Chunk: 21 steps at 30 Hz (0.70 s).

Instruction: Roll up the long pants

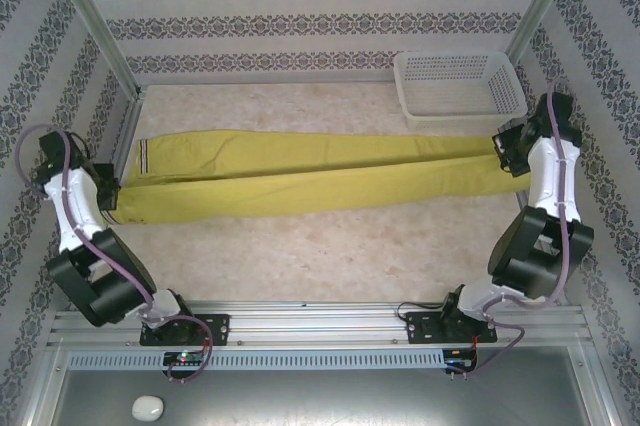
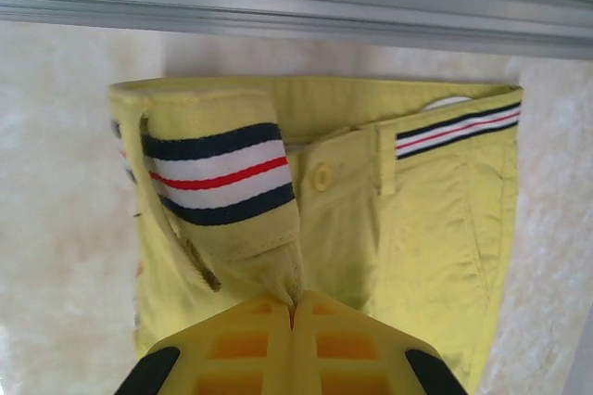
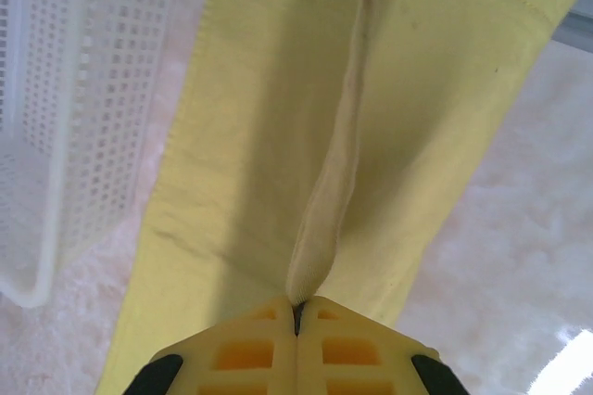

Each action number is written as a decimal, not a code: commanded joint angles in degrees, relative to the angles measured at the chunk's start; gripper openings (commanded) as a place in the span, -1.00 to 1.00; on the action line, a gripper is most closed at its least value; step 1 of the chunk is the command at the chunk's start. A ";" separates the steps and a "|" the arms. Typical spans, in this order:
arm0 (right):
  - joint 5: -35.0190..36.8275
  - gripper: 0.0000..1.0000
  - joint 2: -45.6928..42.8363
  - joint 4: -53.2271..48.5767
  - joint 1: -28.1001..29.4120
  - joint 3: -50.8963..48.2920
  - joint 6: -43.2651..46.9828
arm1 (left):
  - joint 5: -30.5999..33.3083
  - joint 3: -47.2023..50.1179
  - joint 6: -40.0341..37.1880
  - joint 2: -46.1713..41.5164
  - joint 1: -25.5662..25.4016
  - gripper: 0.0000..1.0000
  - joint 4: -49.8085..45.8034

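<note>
At left wrist — long pants (image 2: 435, 228) button (image 2: 321, 176), stripes (image 2: 218, 175).

Left gripper (image 2: 294, 307) sits wide left — jaws pinched on the long pants (image 1: 300, 171). Right gripper (image 3: 297, 307) reaches far right, clamped on them too.

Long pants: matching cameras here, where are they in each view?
Top external: long pants stretched left to right across the middle.
Left wrist: their waist end, centre, striped waistband upper left.
Right wrist: one leg, centre, running top to bottom.
Shared landmark: white basket, top external upper right, right wrist left edge.
</note>
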<state>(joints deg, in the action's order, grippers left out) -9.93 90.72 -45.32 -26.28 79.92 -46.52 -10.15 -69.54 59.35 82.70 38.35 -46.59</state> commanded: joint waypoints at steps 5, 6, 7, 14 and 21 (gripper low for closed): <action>12.30 -1.00 10.35 3.84 0.44 10.75 2.40 | 8.37 -14.48 0.41 12.11 -3.98 -1.00 8.68; 12.36 -1.00 11.41 3.92 0.63 11.37 2.32 | 8.52 -16.59 0.49 13.63 -4.54 -1.00 8.54; 12.62 -1.00 12.55 4.01 0.94 12.09 2.32 | 8.78 -18.79 0.54 15.38 -5.17 -1.00 8.30; 13.95 -1.00 20.44 2.40 2.94 19.94 3.71 | 11.03 -33.29 -0.03 26.98 -9.17 -1.00 4.12; 14.32 0.32 27.07 3.59 5.09 27.09 7.92 | 13.37 -39.97 -0.89 33.30 -11.77 0.99 1.67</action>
<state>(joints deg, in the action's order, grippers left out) -2.46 116.16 -44.84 -20.43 103.92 -42.13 -4.47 -106.48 59.18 115.24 25.71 -45.56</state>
